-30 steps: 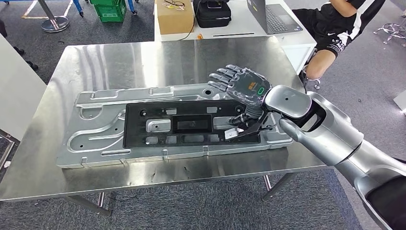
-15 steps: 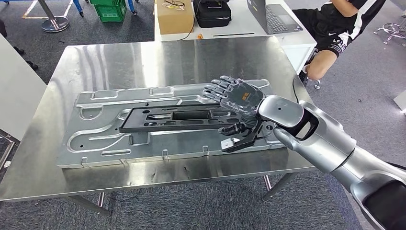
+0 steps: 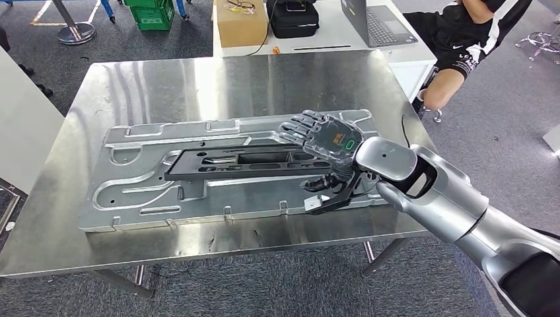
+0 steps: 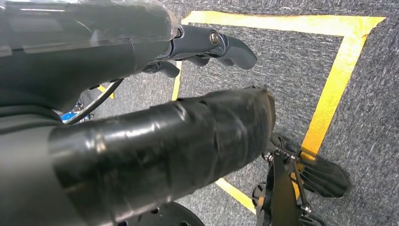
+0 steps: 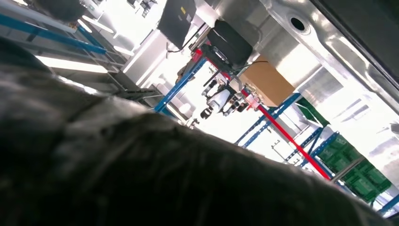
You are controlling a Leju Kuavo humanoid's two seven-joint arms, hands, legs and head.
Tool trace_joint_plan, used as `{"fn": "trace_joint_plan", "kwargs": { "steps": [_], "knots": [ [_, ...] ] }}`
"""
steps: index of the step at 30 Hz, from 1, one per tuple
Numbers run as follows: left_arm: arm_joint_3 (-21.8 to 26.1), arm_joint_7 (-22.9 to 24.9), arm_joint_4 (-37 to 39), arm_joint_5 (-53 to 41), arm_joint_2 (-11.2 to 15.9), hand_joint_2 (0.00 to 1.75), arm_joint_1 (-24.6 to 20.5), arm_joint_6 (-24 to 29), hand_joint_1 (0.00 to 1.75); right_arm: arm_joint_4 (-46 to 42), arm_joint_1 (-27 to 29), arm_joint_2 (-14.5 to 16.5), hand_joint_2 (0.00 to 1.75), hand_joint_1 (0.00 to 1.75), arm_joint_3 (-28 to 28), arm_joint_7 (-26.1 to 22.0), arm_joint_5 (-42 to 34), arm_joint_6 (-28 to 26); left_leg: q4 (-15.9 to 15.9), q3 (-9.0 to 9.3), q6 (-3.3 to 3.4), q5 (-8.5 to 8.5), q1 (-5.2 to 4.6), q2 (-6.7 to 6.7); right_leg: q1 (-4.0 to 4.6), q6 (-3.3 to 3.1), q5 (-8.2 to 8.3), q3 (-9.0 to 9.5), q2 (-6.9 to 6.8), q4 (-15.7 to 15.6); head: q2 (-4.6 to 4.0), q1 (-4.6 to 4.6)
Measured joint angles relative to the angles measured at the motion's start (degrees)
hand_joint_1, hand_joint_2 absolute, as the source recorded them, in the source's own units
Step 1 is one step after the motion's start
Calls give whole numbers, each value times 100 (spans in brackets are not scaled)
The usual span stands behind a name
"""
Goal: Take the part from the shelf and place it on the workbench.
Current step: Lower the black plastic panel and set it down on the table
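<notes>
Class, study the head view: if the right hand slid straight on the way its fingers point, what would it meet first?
Probably the black part that the right hand is already at; beyond lies the silver panel. Depth is unclear.

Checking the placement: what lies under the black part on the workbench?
The black part lies over the large silver stamped panel, which rests on the steel workbench. The right hand covers the part's right end, so what lies beneath there is hidden.
</notes>
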Motion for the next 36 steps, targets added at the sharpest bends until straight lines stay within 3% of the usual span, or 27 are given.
{"fn": "trace_joint_plan", "kwargs": {
  "steps": [7,15,26,36],
  "knots": [
    [-9,-2,1,0,-2,0,2,-33,0,-78,271,20,0,0,-139,-218,-1270,188,0,-1,0,0,0,0,0,0,0,0,-1,0,0,0],
    [-37,6,1,0,-2,0,1,-39,0,-230,291,180,0,0,-194,-188,-1279,206,0,-1,0,0,0,1,0,0,0,2,1,1,0,0],
    [-212,33,1,0,-8,0,-5,-151,0,-345,30,1080,0,0,-147,-126,-1325,355,-1,2,-1,1,5,3,4,-1,-1,0,4,4,0,0],
    [-214,16,1,0,-9,0,0,-185,0,-291,-19,1288,0,0,-93,-196,-1389,366,-1,0,-1,0,-1,2,-2,-1,-1,2,4,2,0,0]
  ]
}}
